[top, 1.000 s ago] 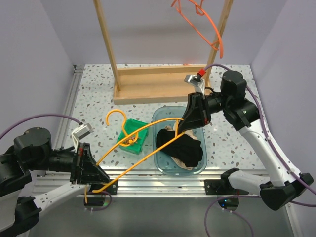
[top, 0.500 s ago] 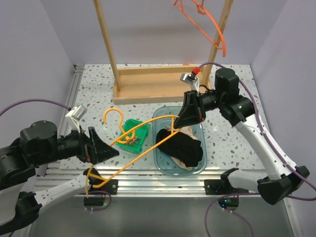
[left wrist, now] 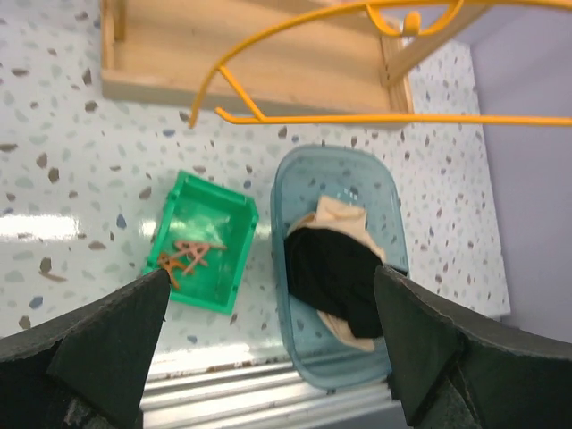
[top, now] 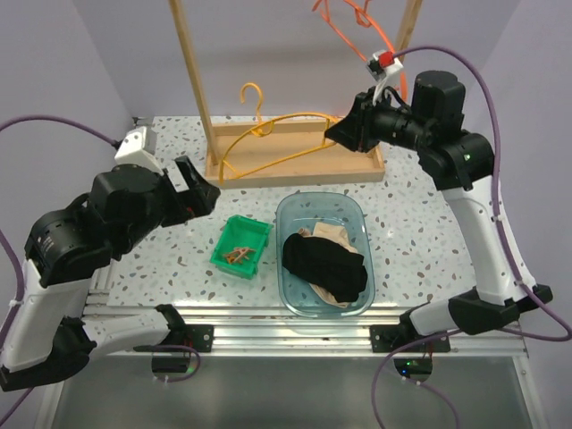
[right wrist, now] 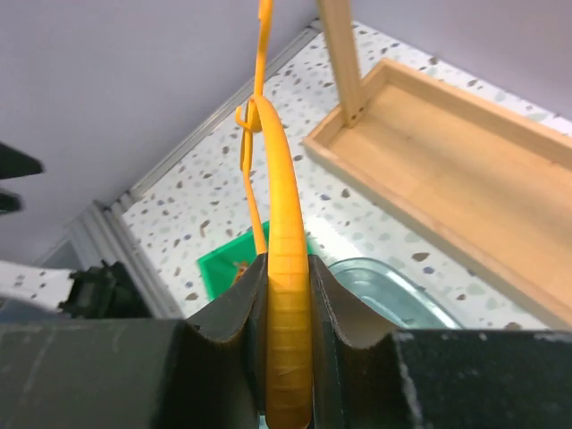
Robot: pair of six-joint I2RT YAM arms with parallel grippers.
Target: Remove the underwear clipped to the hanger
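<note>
The underwear lies in a clear blue tub [top: 290, 214], the black piece [top: 326, 264] heaped over the beige one [top: 332, 232]. My right gripper [top: 344, 132] is shut on one end of a bare yellow hanger [top: 259, 128] and holds it in the air in front of the wooden rack. In the right wrist view the hanger's bar [right wrist: 279, 170] runs straight up between the closed jaws of the right gripper [right wrist: 287, 261]. Raised over the table's left side, my left gripper [top: 201, 188] is open and holds nothing. The left wrist view looks down on the black underwear [left wrist: 335, 273] and the hanger [left wrist: 375, 118].
A green bin [top: 241, 246] with small brown clips [left wrist: 188, 257] sits left of the tub. The wooden rack [top: 295, 165] stands at the back with its two posts, and an orange hanger [top: 366, 40] hangs from its top right. Metal rails run along the near edge.
My left gripper has let go of the hanger, opened wide, and moved back from the near edge. My right arm has swung the hanger up and back, from over the tub to the rack.
</note>
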